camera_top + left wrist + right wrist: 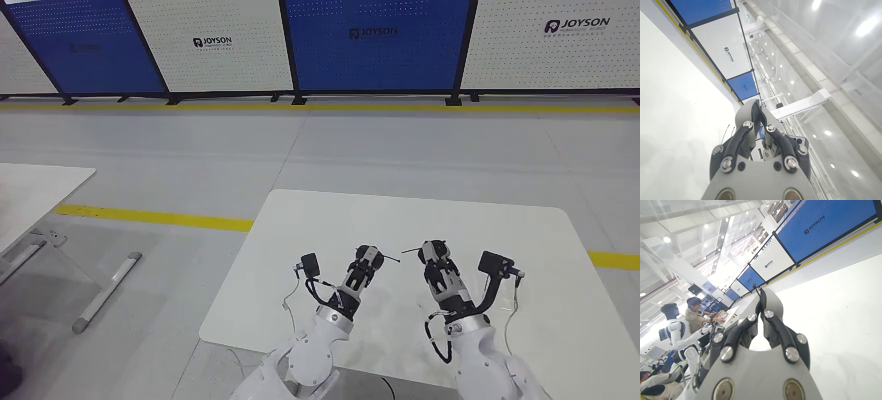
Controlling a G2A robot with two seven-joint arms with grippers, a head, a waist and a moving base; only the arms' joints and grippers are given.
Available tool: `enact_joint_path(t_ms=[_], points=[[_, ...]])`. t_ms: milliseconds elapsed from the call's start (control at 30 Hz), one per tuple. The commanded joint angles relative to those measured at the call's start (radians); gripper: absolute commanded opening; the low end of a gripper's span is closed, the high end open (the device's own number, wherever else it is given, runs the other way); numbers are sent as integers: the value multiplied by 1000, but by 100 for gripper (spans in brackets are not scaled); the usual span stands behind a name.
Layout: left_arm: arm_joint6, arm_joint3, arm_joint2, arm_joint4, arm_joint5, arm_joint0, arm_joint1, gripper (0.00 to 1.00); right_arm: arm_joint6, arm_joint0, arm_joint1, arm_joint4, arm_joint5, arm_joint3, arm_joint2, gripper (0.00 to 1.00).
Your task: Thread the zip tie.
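Both grippers hover close together over the near part of the white table (500, 230). My right gripper (761, 292) is shut on a thin black zip tie, and its small square head (754, 285) pokes out past the fingertips. In the top view the right gripper (431, 249) has this short end pointing towards the left gripper (371, 256). My left gripper (759, 106) has its pads pressed together. A thin black strand (390, 258) runs from it towards the right gripper. A small gap separates the two ends. Two thin black strands (724, 135) show beside the left gripper's finger.
The table reaches well beyond and to the right of both grippers. A second white table (30, 190) stands off to the left across bare floor with a yellow line (150, 215). Blue and white partition panels (380, 45) close the back.
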Motion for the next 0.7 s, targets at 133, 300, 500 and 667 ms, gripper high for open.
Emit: enact_joint_path(t_ms=[133,300,500,667], points=[[0,0,0,0,0,0,0,0,-15,-11,-1,-21,-5,4,0,0],[0,0,0,0,0,0,0,0,-22,-34,-1,-43,-10,-6,-1,0],[0,0,0,0,0,0,0,0,2,-39,-3,-21,-26,-10,-1,0],[0,0,0,0,0,0,0,0,-13,-50,-4,-15,-35,-18,11,0]])
